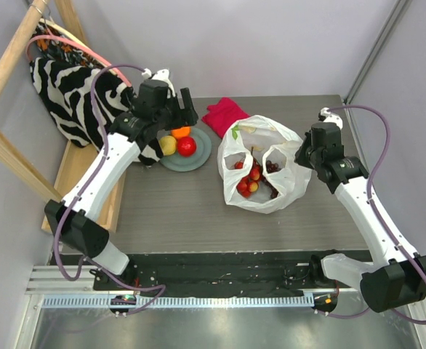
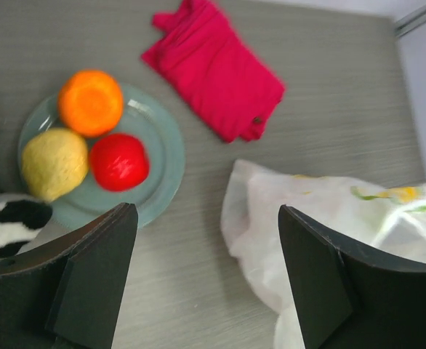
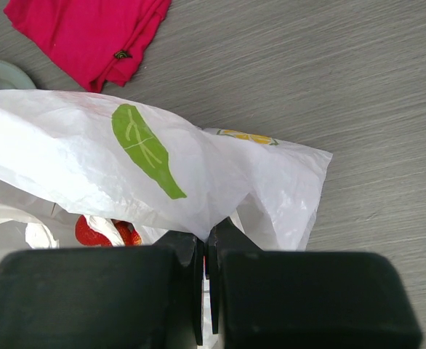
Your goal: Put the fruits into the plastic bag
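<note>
The white plastic bag [image 1: 260,156] printed with lemons and leaves lies open at mid-table; small red-yellow fruits [image 1: 248,180] and dark grapes [image 1: 272,167] show inside it. An orange [image 2: 91,102], a yellow fruit [image 2: 54,162] and a red apple [image 2: 119,161] sit on the grey-green plate [image 2: 162,156]. My left gripper [image 2: 206,280] is open and empty, above the table between the plate and the bag [image 2: 329,218]. My right gripper [image 3: 207,243] is shut on the bag's edge [image 3: 198,182] at its right side.
A crimson cloth [image 1: 224,114] lies behind the bag. A zebra-striped garment hangs from a wooden frame [image 1: 13,51] at the far left. Grey walls close in the table at the back and right.
</note>
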You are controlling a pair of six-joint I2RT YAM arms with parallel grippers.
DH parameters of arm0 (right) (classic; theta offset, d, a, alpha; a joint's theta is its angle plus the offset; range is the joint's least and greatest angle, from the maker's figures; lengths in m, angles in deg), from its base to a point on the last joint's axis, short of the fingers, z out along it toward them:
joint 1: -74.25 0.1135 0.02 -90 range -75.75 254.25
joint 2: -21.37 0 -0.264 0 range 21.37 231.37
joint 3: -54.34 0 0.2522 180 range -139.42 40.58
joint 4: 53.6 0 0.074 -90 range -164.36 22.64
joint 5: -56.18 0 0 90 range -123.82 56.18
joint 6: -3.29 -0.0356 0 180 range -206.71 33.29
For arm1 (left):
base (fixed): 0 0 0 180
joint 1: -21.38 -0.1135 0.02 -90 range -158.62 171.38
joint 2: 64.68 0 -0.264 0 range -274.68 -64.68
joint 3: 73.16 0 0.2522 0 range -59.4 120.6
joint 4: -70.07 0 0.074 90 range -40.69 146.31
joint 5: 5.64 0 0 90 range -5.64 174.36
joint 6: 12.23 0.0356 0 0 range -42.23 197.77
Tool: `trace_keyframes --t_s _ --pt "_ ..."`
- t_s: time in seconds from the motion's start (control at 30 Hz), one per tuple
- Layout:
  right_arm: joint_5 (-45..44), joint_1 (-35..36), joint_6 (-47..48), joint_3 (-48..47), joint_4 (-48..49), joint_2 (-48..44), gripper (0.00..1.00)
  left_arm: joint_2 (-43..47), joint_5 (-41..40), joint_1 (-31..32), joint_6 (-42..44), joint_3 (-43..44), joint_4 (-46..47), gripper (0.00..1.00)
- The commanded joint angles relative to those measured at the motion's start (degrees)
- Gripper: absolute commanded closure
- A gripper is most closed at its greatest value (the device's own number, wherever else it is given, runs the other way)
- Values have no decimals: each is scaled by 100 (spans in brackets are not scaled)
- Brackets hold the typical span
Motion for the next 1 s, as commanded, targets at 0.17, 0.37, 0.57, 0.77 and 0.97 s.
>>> trace_keyframes --t_s 0.17,0.37,0.57,0.77,0.97 --pt "-51 -7 -63 -267 216 112 99 -684 -616 -1 -137 323 -836 16" --pt "-25 1 -212 -109 348 86 99 -1079 -432 -79 -321 208 -783 16" --pt "-34 -7 -203 -65 383 94 99 -1396 -45 -282 -541 41 -397 16" --pt "80 1 -344 -12 550 208 99 -1766 237 -510 -673 -11 -221 16" --pt "116 -7 -318 -38 673 375 99 -2047 289 -695 -761 -3 -37 16"
